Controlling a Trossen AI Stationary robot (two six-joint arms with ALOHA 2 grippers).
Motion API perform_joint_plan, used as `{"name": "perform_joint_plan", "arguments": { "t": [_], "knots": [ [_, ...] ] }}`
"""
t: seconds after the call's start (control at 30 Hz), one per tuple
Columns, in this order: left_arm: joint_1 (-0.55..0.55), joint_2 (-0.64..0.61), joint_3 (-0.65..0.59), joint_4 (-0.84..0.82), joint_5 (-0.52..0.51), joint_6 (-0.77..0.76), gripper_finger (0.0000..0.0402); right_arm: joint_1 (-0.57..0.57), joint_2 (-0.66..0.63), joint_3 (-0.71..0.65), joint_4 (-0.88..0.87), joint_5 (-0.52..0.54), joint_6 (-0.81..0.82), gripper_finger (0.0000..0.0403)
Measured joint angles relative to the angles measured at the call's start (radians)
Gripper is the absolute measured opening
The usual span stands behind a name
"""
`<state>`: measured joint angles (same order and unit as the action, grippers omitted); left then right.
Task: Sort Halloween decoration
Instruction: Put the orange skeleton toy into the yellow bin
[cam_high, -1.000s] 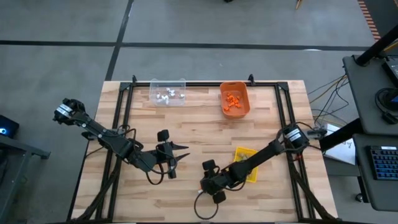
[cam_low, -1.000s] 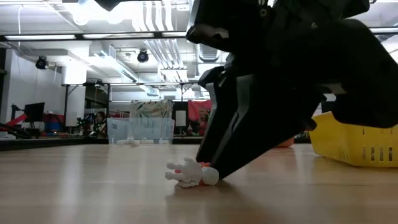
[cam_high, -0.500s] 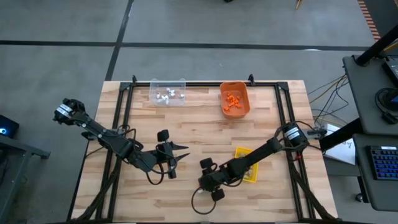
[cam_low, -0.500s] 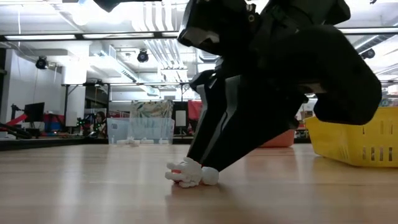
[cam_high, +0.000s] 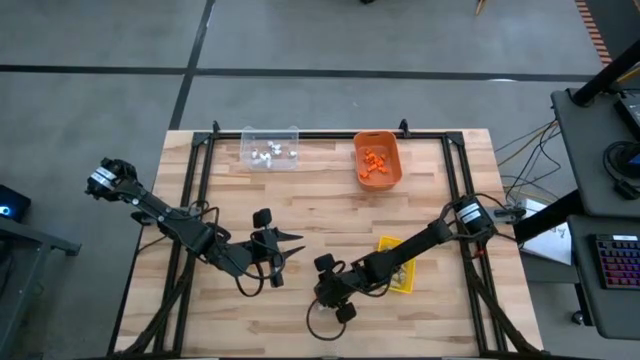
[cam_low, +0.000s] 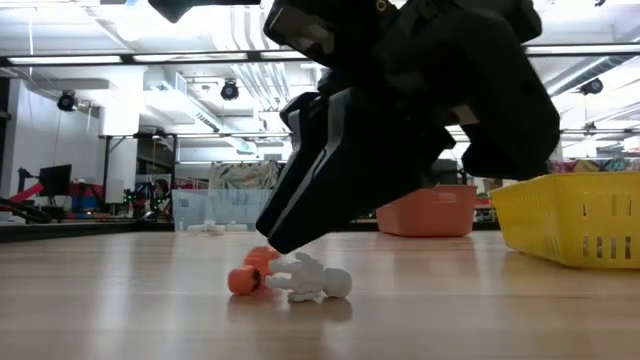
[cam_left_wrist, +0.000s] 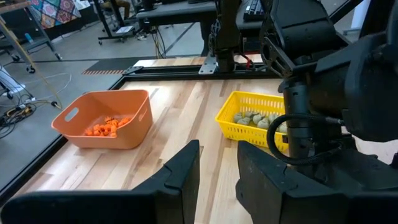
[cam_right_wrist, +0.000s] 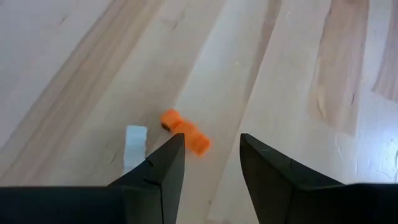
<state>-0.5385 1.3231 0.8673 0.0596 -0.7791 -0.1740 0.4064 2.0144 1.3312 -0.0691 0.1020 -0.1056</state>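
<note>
From the high view, my right jaws (cam_high: 322, 287) sit low over the front middle of the surface (cam_high: 320, 200), the arm stretched in from the right past the yellow bin (cam_high: 403, 268). My left jaws (cam_high: 290, 243) wait beside them, to their left, well off the trinkets. The clear bin (cam_high: 270, 148) and the orange bin (cam_high: 378, 160) stand far beyond both jaws at the back edge, each already holding its own colour, which is why loose pieces up front remain to be sorted.

In the low view, the right jaws hang tilted just above an orange trinket (cam_low: 247, 275) and a white trinket (cam_low: 312, 280), which lie close together on the surface; nothing is gripped.

In the left wrist view, my left jaws (cam_left_wrist: 217, 165) stand narrowly parted and empty, pointing toward the yellow bin with its tan-grey pieces.

In the right wrist view, my right jaws (cam_right_wrist: 211, 152) are parted and empty; the orange trinket (cam_right_wrist: 185, 132) lies just ahead of the gap, the white trinket (cam_right_wrist: 133, 145) beside one finger. I judge the orange piece is my next pick.
</note>
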Motion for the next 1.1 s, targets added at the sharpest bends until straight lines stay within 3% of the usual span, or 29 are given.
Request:
{"name": "perform_joint_plan", "arguments": {
  "t": [0.33, 1.1],
  "knots": [
    [0.000, 0.000, 0.000, 0.000, 0.000, -0.019, 0.0091, -0.012, 0.000, 0.000, 0.006, -0.083, -0.039, 0.0142],
    [0.000, 0.000, 0.000, 0.006, 0.000, -0.027, 0.0091, -0.041, 0.000, -0.032, 0.103, -0.137, -0.097, 0.0134]
  ]
}}
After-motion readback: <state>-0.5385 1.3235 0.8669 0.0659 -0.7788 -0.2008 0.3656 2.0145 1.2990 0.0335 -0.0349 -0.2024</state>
